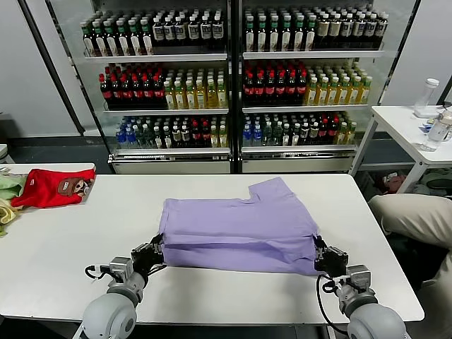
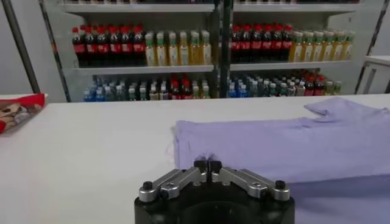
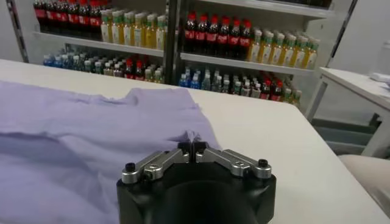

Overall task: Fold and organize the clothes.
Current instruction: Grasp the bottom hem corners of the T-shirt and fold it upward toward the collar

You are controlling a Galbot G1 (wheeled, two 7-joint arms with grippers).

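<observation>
Lavender cotton T-shirt (image 1: 236, 226), partly folded, lies mid-way on the white table (image 1: 63, 247), long axis running left to right; one short sleeve (image 1: 272, 189) points toward the far drink shelves (image 1: 233, 78). Left gripper (image 1: 154, 248) pinches the shirt's near-left corner, jaws closed on fabric. Right gripper (image 1: 323, 253) does likewise at the near-right corner. Red garment (image 1: 53, 187) sits far left.

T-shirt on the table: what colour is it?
Plain lavender T-shirt; head view shows it best.
</observation>
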